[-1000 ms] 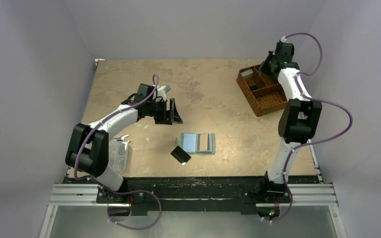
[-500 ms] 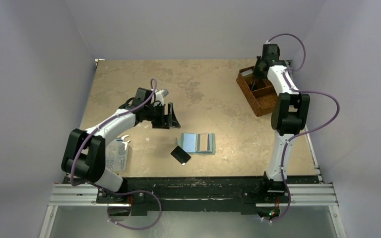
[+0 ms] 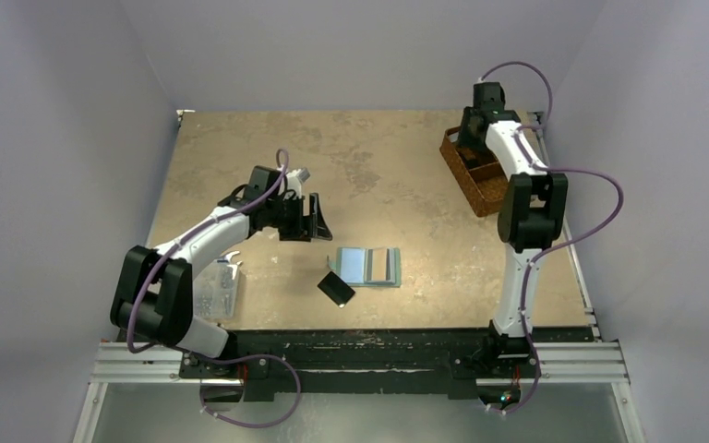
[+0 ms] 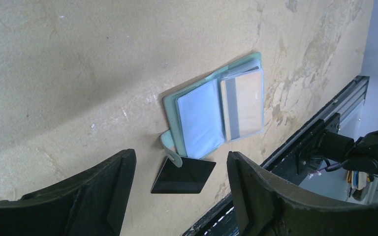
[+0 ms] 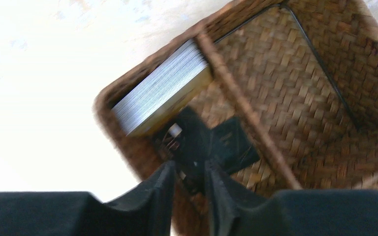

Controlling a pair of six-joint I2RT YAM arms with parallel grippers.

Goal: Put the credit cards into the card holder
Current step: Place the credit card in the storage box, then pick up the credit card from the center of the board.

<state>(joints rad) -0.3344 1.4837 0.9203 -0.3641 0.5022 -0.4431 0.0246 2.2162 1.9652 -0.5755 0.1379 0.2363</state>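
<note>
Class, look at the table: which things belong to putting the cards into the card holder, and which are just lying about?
Belong to the job: open card holder; black card beside it; stack of cards in the woven basket.
Just lying about: clear plastic box; the woven basket itself, merely a container.

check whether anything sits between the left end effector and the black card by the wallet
Nothing visible does. The left end effector hangs open above bare table, and the black card lies flat beside the open wallet, whose tab touches one corner.
</note>
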